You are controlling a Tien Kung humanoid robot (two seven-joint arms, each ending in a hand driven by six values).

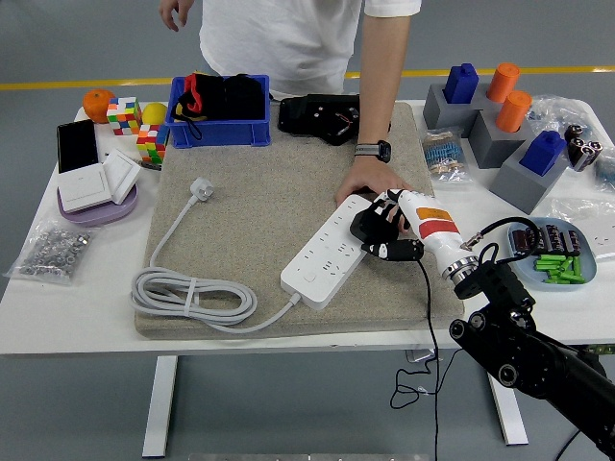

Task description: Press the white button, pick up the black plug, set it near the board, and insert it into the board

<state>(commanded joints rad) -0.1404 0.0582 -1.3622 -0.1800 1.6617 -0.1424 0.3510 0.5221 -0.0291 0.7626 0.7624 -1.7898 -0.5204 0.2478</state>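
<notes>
A white power strip (327,252) lies slantwise on the beige mat (259,182), its grey cable coiled at the left and ending in a white plug (200,186). My right hand (377,230) is shut on the black plug (366,229), holding it over the strip's far right end. The plug's black cord (428,317) hangs down off the table's front edge. A person's hand (366,181) rests on the mat and holds the far end of the strip, just behind my fingers. My left arm does not show.
A blue bin (219,109) and a black device (322,117) stand at the back of the mat. Cubes, an orange and a purple plate (96,206) with switches are at the left. Grey blocks with coloured pegs (490,106) and a dish of green parts (557,259) are at the right.
</notes>
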